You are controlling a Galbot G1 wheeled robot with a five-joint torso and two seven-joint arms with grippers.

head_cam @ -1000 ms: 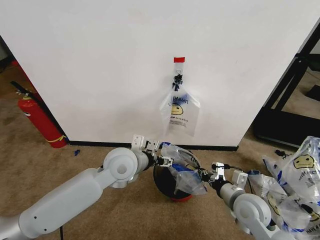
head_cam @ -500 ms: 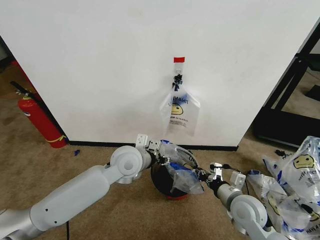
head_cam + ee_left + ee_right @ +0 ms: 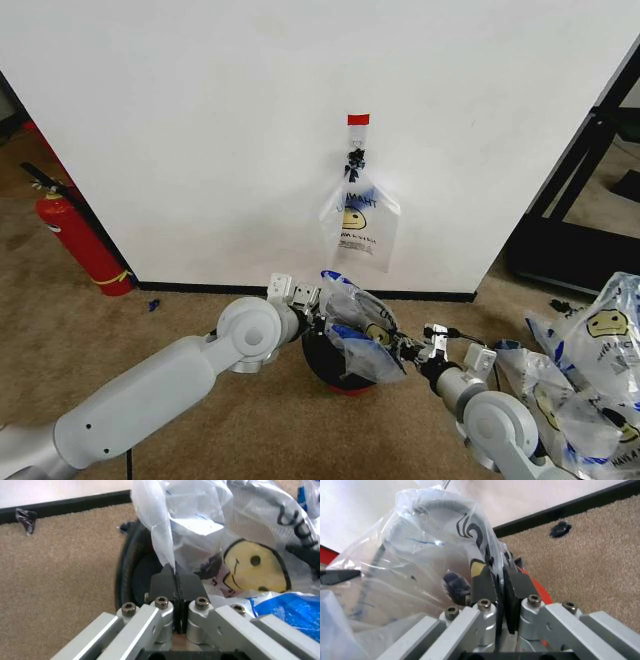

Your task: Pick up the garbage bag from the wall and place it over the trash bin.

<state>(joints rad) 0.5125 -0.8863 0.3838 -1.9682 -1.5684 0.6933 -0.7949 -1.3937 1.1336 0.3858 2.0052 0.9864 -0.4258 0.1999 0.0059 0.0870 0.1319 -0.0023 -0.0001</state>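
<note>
Nearest to us, our left gripper (image 3: 322,322) is clenched on one edge of the garbage bag (image 3: 362,327), its black pads pinching a fold of the thin plastic, as the left wrist view shows (image 3: 175,588). Our right gripper (image 3: 412,352) is likewise clamped on the opposite edge, a pleat of film caught between its pads (image 3: 499,587). Between the two, the garbage bag is stretched over the mouth of the trash bin (image 3: 322,362), crinkled, with its yellow smiley face turned up and a blue patch toward our left side. The trash bin stands on the brown carpet (image 3: 200,310), its red base just showing below. To our far right lies a heap of like smiley bags (image 3: 590,375). Beyond the bin rises the wall (image 3: 200,130), where another flat bag (image 3: 358,222) dangles by its handles from the black hook (image 3: 355,155) under a red tape mark (image 3: 358,119). At far left a red fire extinguisher (image 3: 78,240) leans by the wall's edge.
</note>
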